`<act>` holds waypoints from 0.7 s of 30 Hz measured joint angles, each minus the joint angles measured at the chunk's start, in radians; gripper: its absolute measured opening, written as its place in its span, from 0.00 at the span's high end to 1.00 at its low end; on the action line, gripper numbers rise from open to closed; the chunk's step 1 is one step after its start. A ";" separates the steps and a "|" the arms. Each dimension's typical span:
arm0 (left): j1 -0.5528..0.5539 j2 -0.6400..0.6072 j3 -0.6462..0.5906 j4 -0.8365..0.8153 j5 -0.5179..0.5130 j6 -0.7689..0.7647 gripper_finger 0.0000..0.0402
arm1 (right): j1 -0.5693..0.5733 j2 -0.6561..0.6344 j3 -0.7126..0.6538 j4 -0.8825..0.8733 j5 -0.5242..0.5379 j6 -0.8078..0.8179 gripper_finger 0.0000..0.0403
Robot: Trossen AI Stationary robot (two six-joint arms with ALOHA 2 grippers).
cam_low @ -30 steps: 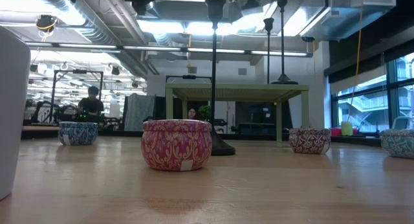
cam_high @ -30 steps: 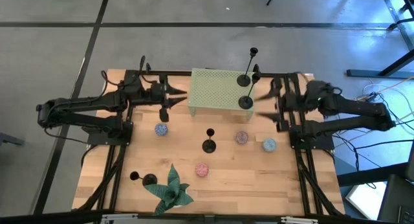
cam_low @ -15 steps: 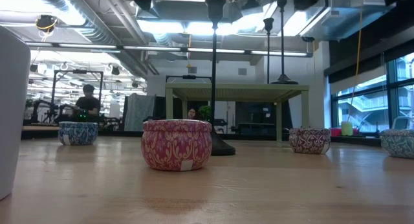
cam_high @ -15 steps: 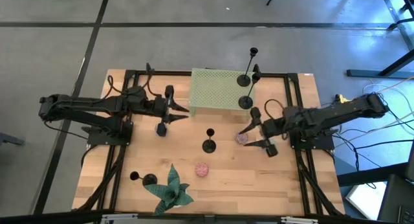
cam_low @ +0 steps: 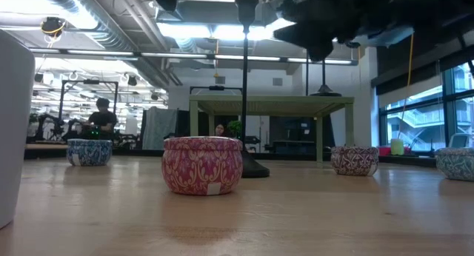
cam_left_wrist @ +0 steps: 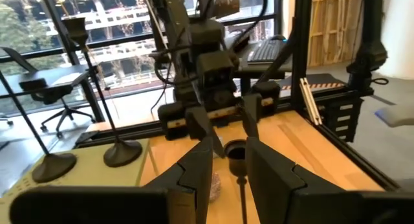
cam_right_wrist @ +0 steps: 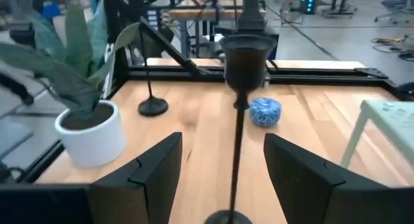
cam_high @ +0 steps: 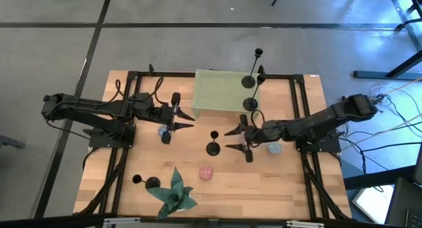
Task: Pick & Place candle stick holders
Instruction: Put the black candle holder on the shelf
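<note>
**Right pincer lines up on the middle candle stick holder**

Nearest the front edge of the bench [cam_high: 125, 155] we see a short candle stick holder [cam_high: 149, 182] beside the green leafy plant [cam_high: 175, 194] in its white pot. Just past them sits a pink tin [cam_high: 206, 172].

In the middle of the bench stands the central candle stick holder [cam_high: 213, 147], upright on its disc base. Our right pincer [cam_high: 236, 140] hangs just beside it, fingers spread and pointing at the stem, not touching it. In the right wrist view the stem and top cup [cam_right_wrist: 244, 56] rise in the gap between the two fingers, with the blue tin [cam_right_wrist: 265, 111] behind. A pale blue tin [cam_high: 274, 147] lies under the right arm.

Our left pincer [cam_high: 186, 117] hovers on the other side, near the blue tin [cam_high: 164, 131], its fingers a narrow way apart and holding nothing.

Farthest back, a green perforated stand [cam_high: 219, 91] carries two more candle stick holders: one [cam_high: 249, 80] at its far right corner, the other [cam_high: 251, 103] at its near right corner.
</note>
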 joint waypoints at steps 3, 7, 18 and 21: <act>0.000 0.000 0.000 -0.003 -0.004 0.004 0.78 | 0.000 0.070 0.000 0.101 0.006 0.036 0.45; 0.000 0.000 0.000 -0.031 -0.005 0.025 0.78 | 0.000 0.155 0.023 0.185 0.051 0.040 0.45; 0.000 0.000 0.000 -0.082 -0.005 0.025 0.78 | -0.001 0.333 0.214 0.112 0.112 0.009 0.45; 0.000 0.000 0.000 -0.102 -0.005 0.027 0.78 | -0.001 0.333 0.214 0.089 0.140 0.027 0.47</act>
